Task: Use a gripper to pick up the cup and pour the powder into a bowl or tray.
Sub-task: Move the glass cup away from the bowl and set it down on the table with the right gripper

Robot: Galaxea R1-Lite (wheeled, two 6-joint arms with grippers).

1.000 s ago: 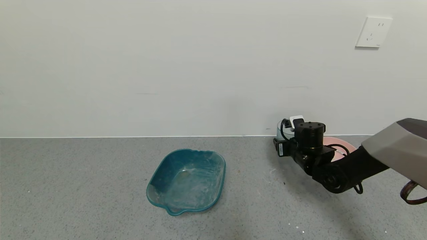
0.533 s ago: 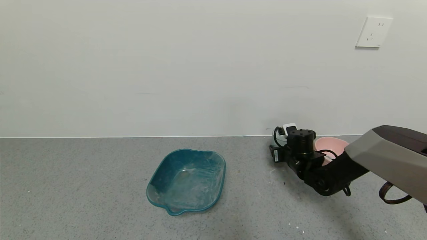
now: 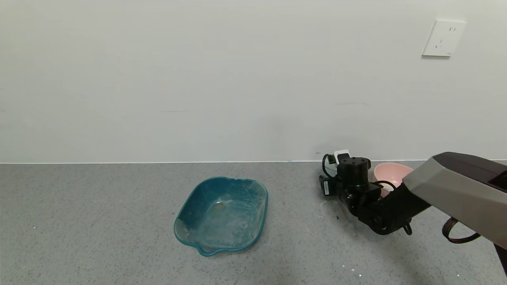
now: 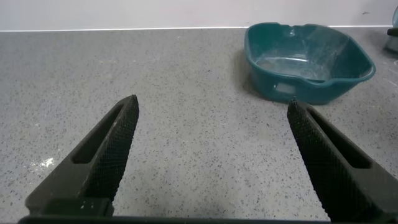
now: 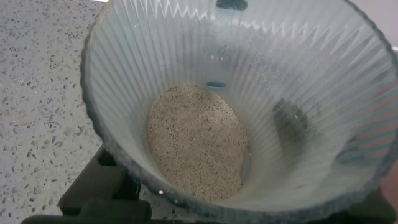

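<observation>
Grey speckled counter (image 3: 99, 221) running back to a pale wall, mostly bare, so ample room for travel on the left and front. Teal tray (image 3: 222, 215) near the middle, dusted inside with pale residue, well apart from the working arm and out of its path. Right arm reaching in from the right side, low over the counter near the wall line. Right gripper (image 3: 330, 180) clenched on the cup (image 5: 236, 106), grasping it by the ribbed wall; cup kept roughly upright, probably so the contents stay put during the carry. Pink bowl (image 3: 390, 174) just beside the wrist, toward the right, partly hidden by the arm; rim close, so a short sideways move and a tilt likely enough for the pour. Wall close behind, leaving little room to swing backward. Left gripper (image 4: 211, 155) parked well above bare counter on the left, jaws spread wide, grasping nothing. Powder (image 5: 196, 140) lying in a small beige patch on the cup's bottom, none visibly spilled.
</observation>
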